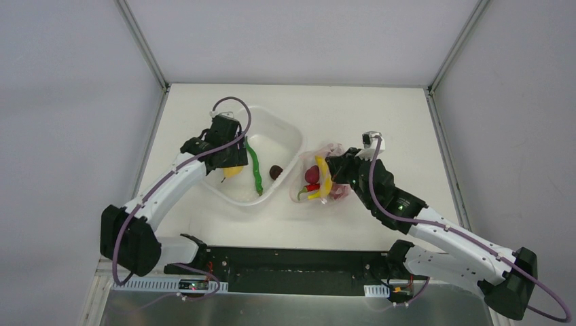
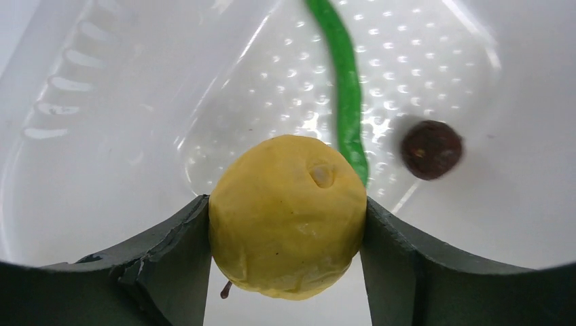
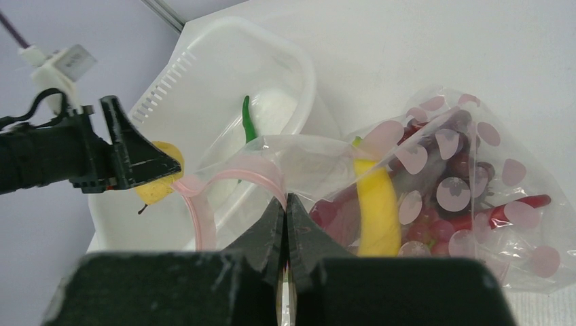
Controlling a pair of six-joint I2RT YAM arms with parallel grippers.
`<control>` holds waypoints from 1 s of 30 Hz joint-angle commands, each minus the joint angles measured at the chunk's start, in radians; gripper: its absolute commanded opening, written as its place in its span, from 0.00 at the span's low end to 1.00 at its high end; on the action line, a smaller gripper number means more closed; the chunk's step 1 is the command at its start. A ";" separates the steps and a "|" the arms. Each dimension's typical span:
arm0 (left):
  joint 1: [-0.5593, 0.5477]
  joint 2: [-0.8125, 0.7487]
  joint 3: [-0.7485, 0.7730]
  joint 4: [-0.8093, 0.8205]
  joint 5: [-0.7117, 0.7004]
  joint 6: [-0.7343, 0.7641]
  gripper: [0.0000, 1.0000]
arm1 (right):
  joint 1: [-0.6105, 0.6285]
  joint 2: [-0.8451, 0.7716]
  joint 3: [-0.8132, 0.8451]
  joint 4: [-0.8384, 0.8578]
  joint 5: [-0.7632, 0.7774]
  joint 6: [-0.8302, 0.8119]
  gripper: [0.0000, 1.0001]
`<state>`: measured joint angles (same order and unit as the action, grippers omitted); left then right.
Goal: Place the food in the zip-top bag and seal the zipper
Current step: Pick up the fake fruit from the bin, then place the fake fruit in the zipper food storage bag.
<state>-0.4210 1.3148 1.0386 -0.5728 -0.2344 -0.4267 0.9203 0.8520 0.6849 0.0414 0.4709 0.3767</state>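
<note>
So: the round yellow fruit (image 2: 285, 234) is caught between the two fingers of the left hand (image 2: 284, 204), with one dark pad pressed against each side. It's inside the white tub (image 1: 297, 139), toward the tub's left wall. It's lifted off the tub floor. A little dark stem is seen poking out of its underside.

The green chili (image 2: 348, 102) is laid along the tub floor near the fruit. Its long axis is run from the far side toward the near side of the bench (image 1: 380, 115), with a slight wiggle. A small dark brown ball (image 2: 430, 149) is sat on the tub floor on the chili's other side, apart from it. The tub itself is placed left of the bench's middle.

The zip-top bag (image 3: 475, 170) is found right up against the tub's right side, roughly mid-bench, with its mouth turned toward the tub. The right hand (image 3: 285, 204) is pressed together on the bag's mouth edge, right at the zipper (image 3: 204, 224), whose pink strip is bowed into an open loop.

Inside the bag, the banana (image 3: 377, 210) is set with its long axis running far-to-near in the top view. The dark red grape bunch (image 3: 441, 170) is packed behind it, toward the bag's closed end. The red chili (image 3: 516, 207) is laid crosswise by the grapes, with one end pointed at that closed end.
</note>
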 commanded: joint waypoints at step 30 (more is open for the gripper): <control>-0.418 -0.189 -0.123 0.876 0.542 -0.397 0.30 | -0.010 0.069 0.180 -0.062 -0.083 0.227 0.00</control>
<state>-0.8139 1.0916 0.9417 0.0784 0.3294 -0.7620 0.9146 0.9333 0.8097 -0.0647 0.3805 0.5705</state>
